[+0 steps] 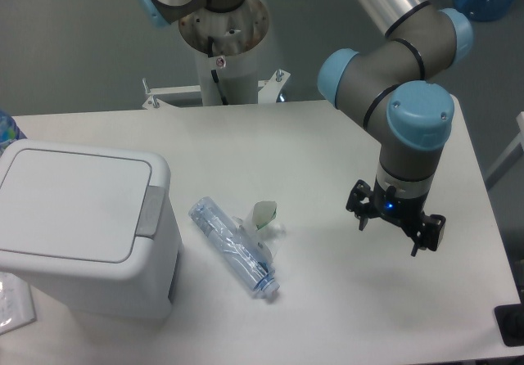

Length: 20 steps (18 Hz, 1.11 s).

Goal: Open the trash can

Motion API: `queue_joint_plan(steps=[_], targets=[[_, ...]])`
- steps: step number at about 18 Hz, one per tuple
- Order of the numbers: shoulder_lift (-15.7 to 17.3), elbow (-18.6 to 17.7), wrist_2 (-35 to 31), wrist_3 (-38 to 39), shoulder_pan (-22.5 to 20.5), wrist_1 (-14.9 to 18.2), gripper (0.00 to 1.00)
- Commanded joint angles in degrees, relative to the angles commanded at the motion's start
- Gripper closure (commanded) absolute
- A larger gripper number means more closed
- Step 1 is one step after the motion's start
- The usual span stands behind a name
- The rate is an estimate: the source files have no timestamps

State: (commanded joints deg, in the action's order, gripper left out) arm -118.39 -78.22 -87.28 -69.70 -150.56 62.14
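Over on the left edge of the table sits the large white boxy plastic trash can (82, 234) with rounded corners, and its flat hinged lid (74, 201) lies fully down, flush inside the rim. Nothing lifted there yet, so the opening is not begun. On the lid's right-hand rim, facing the middle of the table, there's the grey push-button tab (150, 212), a short upright strip, and that looks like the spot to press.

Moving right, a clear crushed plastic bottle (233, 249) lies on the white tabletop (327, 316) just beside the bin, slanting down toward the near edge, with a small pale scrap of label (262, 215) standing up next to it. It lies between bin and arm.

Further right, well apart from the bin, the black two-finger gripper (396, 226) hangs pointing down above the table, fingers spread wide with nothing between them. Above it, the grey-and-blue wrist joints of the arm (413, 132).

So here's the relation that matters: the tab lies to the left of the gripper, across the bottle, at roughly the same depth in this view. My read is a long sideways travel over the bottle, then a press down on the tab.
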Motion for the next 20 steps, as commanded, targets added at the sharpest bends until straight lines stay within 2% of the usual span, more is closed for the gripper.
queue_joint_plan(steps=[8, 12, 20], targets=[[0.00, -0.08, -0.09, 0.00, 0.17, -0.26, 0.00], [1.66, -3.24, 2.63, 1.40, 0.35, -5.27, 0.00], [5.10, -5.19, 4.56, 9.92, 3.33, -5.45, 0.00]])
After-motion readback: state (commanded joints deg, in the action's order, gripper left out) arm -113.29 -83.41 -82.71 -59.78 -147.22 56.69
